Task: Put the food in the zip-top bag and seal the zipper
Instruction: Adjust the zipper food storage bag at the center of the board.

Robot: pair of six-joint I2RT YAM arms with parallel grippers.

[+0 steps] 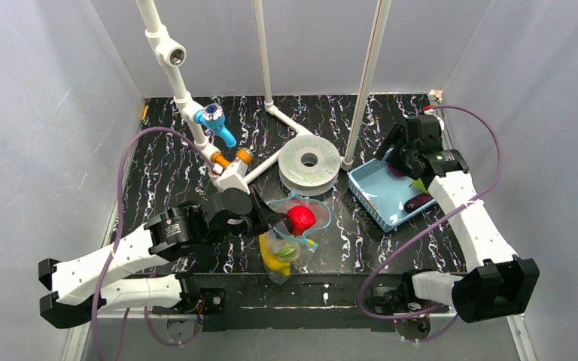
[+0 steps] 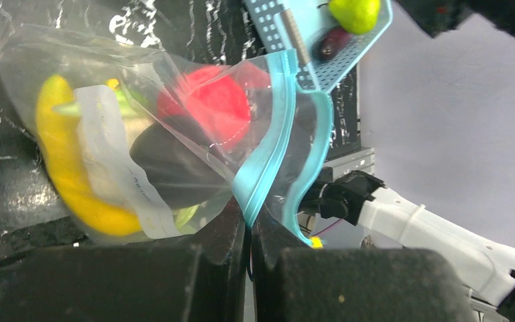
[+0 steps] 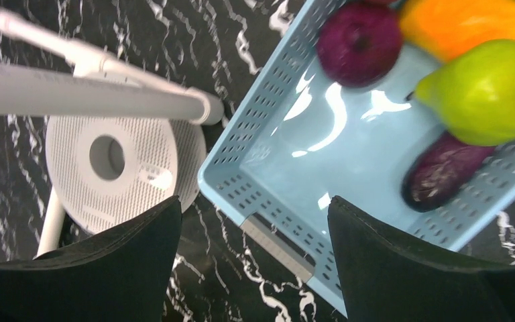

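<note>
The clear zip-top bag [image 1: 290,241] hangs from my left gripper above the table's front middle, its mouth held open, with a red apple [image 1: 301,219] and a yellow banana [image 1: 271,256] inside. My left gripper [image 1: 271,218] is shut on the teal zipper [image 2: 263,164] at the bag's rim; the apple [image 2: 208,100] and banana [image 2: 64,168] show through the plastic. My right gripper [image 3: 255,221] is open and empty above the far end of the light-blue basket [image 3: 268,181], which holds a purple fruit [image 3: 360,41], an orange piece [image 3: 469,23], a green pear [image 3: 486,90] and a dark eggplant [image 3: 442,171].
The basket [image 1: 380,197] stands right of centre. A white perforated disc [image 1: 308,163] lies behind the bag, beside a white pipe frame [image 1: 271,158] with a blue valve [image 1: 214,120]. White walls enclose the black marbled table [image 1: 165,169].
</note>
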